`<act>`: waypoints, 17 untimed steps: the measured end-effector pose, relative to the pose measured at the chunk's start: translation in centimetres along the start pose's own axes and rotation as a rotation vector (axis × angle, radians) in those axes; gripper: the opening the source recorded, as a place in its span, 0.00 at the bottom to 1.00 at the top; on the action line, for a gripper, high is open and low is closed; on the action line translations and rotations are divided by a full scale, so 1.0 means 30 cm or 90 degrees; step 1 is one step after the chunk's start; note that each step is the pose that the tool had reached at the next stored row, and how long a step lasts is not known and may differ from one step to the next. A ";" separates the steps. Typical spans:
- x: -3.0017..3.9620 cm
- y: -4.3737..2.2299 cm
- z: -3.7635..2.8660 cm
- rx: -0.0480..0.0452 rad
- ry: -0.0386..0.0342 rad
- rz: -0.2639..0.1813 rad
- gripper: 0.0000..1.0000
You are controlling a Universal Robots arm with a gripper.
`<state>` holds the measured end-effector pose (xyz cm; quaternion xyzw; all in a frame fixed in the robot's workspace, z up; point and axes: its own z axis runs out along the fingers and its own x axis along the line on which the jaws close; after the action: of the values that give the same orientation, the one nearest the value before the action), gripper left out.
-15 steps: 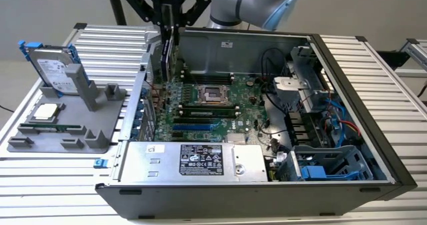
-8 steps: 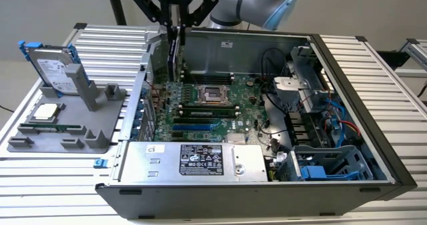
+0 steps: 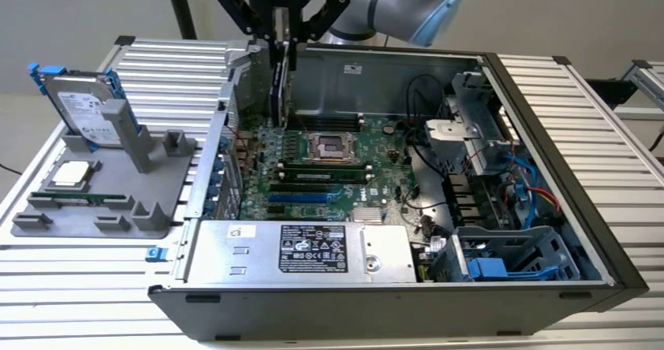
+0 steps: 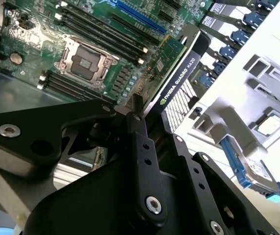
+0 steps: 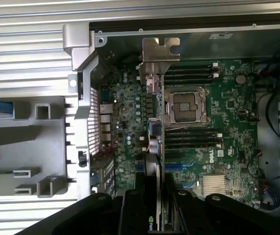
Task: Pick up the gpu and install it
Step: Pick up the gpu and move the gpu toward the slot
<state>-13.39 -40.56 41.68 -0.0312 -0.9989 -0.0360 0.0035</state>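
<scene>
The gripper (image 3: 284, 42) hangs over the open computer case (image 3: 539, 78) with its black fingers pinched tight on the gpu (image 3: 278, 85). The card is up in the air, not yet in the case. It hangs straight down under the gripper, thin edge toward the room, above the far end of the green motherboard (image 3: 322, 171) and close to the case's far wall.

Its long side seems to run level, from front to back. The long blue slot (image 3: 301, 197) lies flat on the board, lower down and nearer to the front of the exterior view. So the card and the slot do not line up, I think.

The exterior view shows how high the card hangs above the board. In the second wrist view the gpu (image 4: 176, 68) sticks out past the gripper (image 4: 142, 115), and you can see its green side and its black side together. In the first wrist view the gpu (image 5: 155, 147) looks like a thin line, with its silver bracket (image 5: 160, 50) at the far end and the gripper (image 5: 154, 198) holding the near end
</scene>
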 end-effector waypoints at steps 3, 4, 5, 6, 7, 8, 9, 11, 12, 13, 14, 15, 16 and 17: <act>-0.013 0.001 0.000 0.0001 0.0001 0.000 0.00; -0.017 0.001 0.000 0.0000 0.0000 0.000 0.00; -0.022 0.001 0.000 0.0000 0.0000 0.000 0.00; -0.026 0.002 0.000 0.0001 0.0001 0.000 0.00; -0.031 0.002 0.000 0.0000 0.0000 0.000 0.00; -0.035 0.002 0.000 0.0000 0.0000 0.000 0.00; -0.039 0.003 0.000 0.0001 0.0001 0.000 0.00; -0.048 0.003 0.000 0.0000 0.0000 0.000 0.00; -0.052 0.004 0.000 0.0000 0.0000 0.000 0.00; -0.056 0.004 0.000 0.0000 0.0000 0.000 0.00; -0.060 0.004 0.000 0.0001 0.0001 0.000 0.00; -0.064 0.004 0.000 0.0001 0.0000 0.000 0.00; -0.068 0.005 0.000 0.0000 0.0001 0.000 0.00; -0.072 0.005 0.000 0.0000 0.0001 0.000 0.00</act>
<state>-11.21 -40.55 41.68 -0.0312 -0.9989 -0.0360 0.0035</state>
